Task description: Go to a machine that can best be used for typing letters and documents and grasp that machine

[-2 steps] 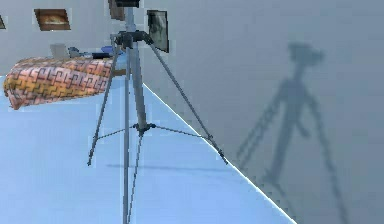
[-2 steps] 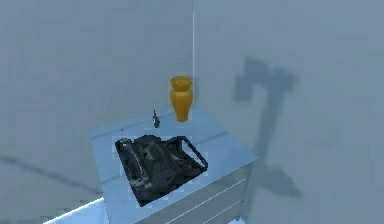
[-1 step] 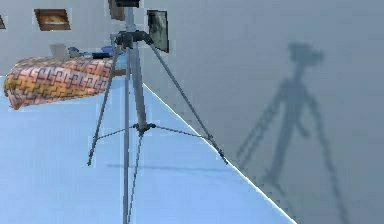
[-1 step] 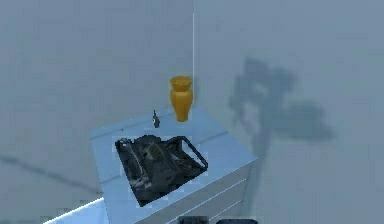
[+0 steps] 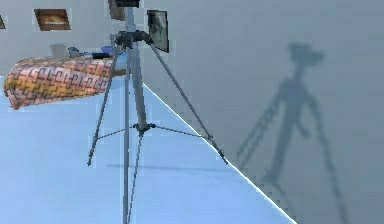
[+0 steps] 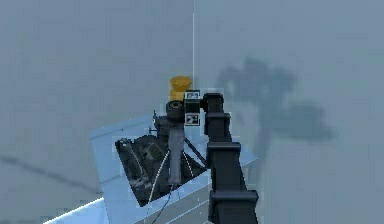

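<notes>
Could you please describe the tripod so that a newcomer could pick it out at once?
Start at the grey wall on the forward view's right. Where it meets the pale blue floor stands the tripod. Unlike the orange patterned cover beside it, it is tall, thin-legged and grey.

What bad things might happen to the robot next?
The tripod stands right ahead on thin, spread legs; driving forward might bump a leg and tip it over. In the arm side view, the gripper is near an orange thing and a dark boxy thing on a pale surface; a careless move might knock the orange thing over, or grab the wrong one.
</notes>
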